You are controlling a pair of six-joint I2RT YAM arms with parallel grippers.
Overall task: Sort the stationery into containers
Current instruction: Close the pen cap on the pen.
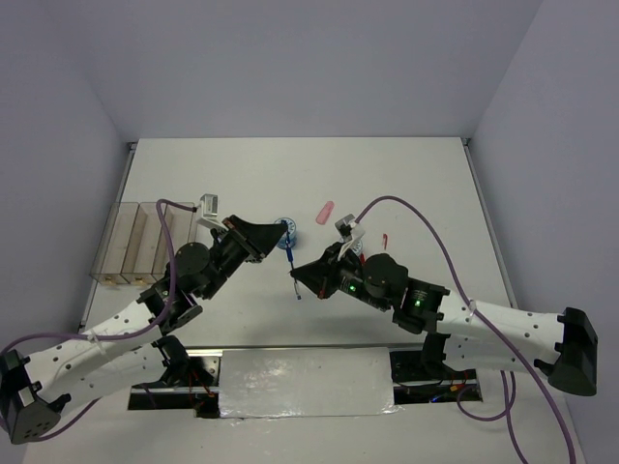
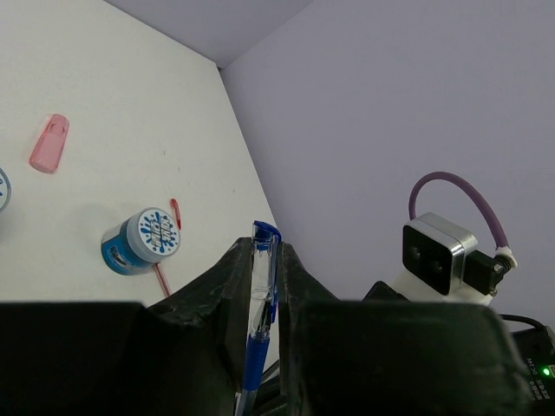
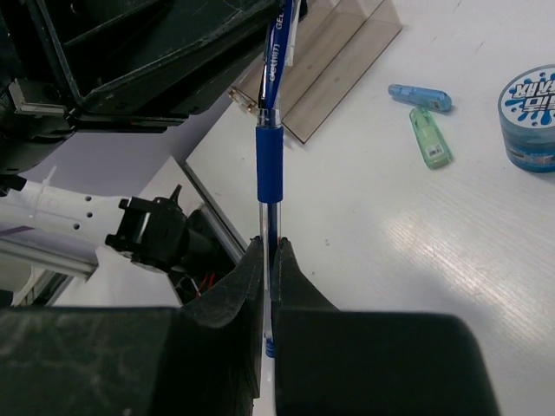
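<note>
Your left pincer (image 2: 260, 253) grips the blue pen (image 3: 269, 165) by its clip end and your right pincer (image 3: 267, 253) is closed on the tip end, seemingly above the tabletop (image 1: 406, 184).

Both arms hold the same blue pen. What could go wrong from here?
1. Left gripper and right gripper both clamp the blue pen; if one arm pulls before the other lets go, it may bend or slip.
2. It is held away from the containers; dropped, it could roll.

Blue gel pen (image 3: 269, 165), apparently aloft
</note>
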